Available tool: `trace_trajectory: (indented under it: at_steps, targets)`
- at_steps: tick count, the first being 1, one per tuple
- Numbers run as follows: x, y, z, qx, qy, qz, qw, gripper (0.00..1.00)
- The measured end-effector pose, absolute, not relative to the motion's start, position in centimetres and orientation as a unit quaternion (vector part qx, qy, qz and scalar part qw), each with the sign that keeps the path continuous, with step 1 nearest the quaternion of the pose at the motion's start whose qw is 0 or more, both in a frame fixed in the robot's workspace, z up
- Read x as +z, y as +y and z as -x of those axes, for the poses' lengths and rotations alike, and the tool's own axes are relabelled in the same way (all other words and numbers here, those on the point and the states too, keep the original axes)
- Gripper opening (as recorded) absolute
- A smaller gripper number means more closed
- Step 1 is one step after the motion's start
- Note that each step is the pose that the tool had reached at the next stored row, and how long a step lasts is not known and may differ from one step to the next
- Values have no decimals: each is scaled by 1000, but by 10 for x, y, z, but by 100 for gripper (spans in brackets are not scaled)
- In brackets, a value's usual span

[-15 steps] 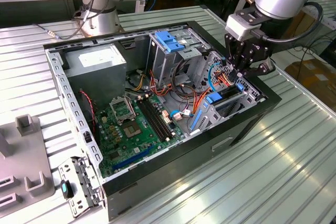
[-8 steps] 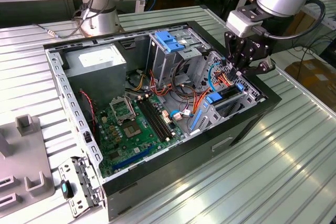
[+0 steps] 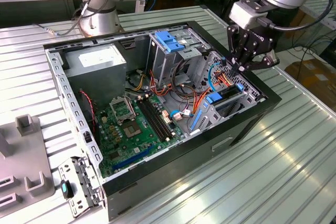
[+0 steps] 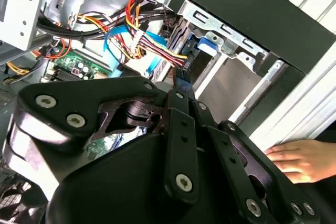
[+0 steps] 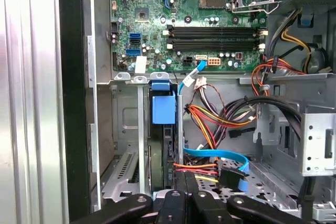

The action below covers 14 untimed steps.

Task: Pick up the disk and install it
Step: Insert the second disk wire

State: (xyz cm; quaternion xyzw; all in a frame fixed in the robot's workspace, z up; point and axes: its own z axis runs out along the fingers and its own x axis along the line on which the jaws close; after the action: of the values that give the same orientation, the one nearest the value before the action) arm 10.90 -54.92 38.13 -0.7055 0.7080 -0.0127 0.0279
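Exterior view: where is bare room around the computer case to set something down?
Bare ribbed table lies along the case front and the exterior view's right. Crowded: inside the case, where cables tangle beside the disk under the gripper; grey fixtures fill the left.

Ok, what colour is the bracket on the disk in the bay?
Bright blue, on the disk, seated edge-on in the bay below the gripper. Clearest in the first wrist view.
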Motion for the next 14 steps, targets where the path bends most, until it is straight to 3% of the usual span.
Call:
trace_trajectory:
  at_steps: [14]
  targets:
    - [400,-532,-103,-13,708,705,28,11]
